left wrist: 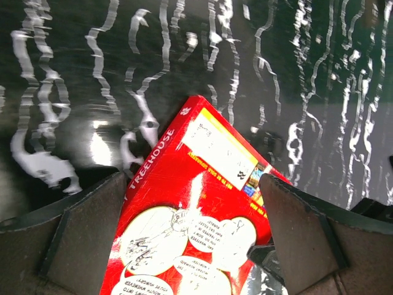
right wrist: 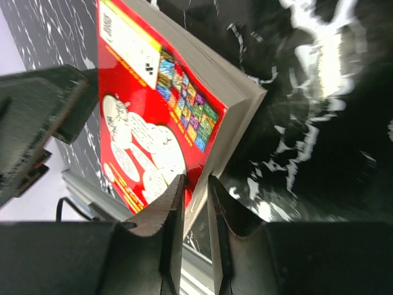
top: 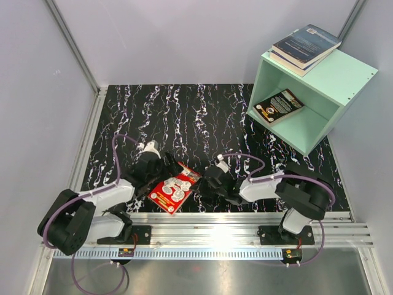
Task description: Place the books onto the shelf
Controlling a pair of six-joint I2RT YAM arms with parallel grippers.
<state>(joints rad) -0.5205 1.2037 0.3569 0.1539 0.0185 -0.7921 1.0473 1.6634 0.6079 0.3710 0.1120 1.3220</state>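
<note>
Left hand: spread, straddling thick red white-circled paperback.
Right hand: pinching its edge, by black marbled surface's near edge.

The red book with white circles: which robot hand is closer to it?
Right. The right gripper pinches the red book by its edge, touching it. The left gripper is open, its fingers either side of the book.

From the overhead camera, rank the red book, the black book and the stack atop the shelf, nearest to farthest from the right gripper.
1. red book, in the right gripper, front centre.
2. black book, inside the shelf, far right.
3. stack, on the shelf's top, farthest back.
</note>
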